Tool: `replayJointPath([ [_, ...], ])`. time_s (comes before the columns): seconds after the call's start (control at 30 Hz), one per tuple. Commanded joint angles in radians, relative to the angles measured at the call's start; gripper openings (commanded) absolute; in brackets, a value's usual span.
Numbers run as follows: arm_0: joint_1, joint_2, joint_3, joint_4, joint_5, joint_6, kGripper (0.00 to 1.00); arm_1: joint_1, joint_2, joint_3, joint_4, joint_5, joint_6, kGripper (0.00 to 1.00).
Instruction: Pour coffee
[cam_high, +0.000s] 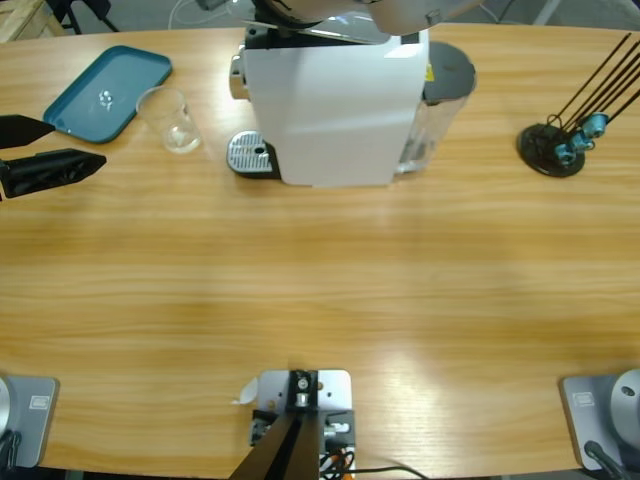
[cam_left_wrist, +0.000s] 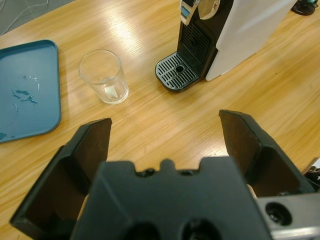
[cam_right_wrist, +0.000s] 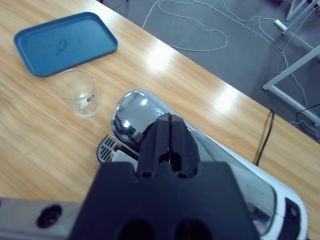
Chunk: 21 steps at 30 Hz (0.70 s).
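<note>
A clear glass tumbler (cam_high: 175, 122) (cam_left_wrist: 103, 76) (cam_right_wrist: 77, 92) stands upright on the table between the blue tray (cam_high: 108, 92) and the white coffee machine (cam_high: 330, 105). No poured coffee is in view. The machine's black drip grid (cam_high: 250, 155) (cam_left_wrist: 176, 72) is bare. My left gripper (cam_high: 75, 143) (cam_left_wrist: 165, 122) reaches in from the left edge, open and holding nothing, a short way from the tumbler. My right gripper (cam_right_wrist: 170, 122) hovers shut above the machine's chrome head (cam_right_wrist: 131, 117), and its arm (cam_high: 400, 12) comes down from the top.
The blue tray (cam_left_wrist: 25, 90) (cam_right_wrist: 65, 42) holds a few water drops. At the far right stands a black rack (cam_high: 555, 145) of thin rods. Bare wooden tabletop (cam_high: 320, 300) stretches across the front. Cables lie on the floor beyond the table's far edge.
</note>
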<state>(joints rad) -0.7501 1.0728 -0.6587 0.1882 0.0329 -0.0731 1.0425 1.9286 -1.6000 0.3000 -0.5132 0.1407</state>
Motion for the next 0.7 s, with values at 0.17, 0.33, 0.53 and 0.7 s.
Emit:
replayJointPath([
  [0.17,-0.008,0.031,0.025,-0.003,-0.013,0.01,0.931,0.03,0.161,0.214,-0.102,0.05,0.068,0.0],
  [0.33,-0.008,0.037,0.025,-0.003,-0.013,0.01,0.931,0.03,0.146,0.261,-0.133,0.048,0.076,0.0],
  [0.53,-0.008,0.025,0.025,-0.001,-0.011,0.01,0.991,0.03,0.086,0.27,-0.134,0.018,0.067,0.0],
  [0.7,-0.008,0.014,0.025,0.001,-0.011,0.01,1.0,0.03,-0.062,0.285,-0.16,0.004,-0.026,0.0],
])
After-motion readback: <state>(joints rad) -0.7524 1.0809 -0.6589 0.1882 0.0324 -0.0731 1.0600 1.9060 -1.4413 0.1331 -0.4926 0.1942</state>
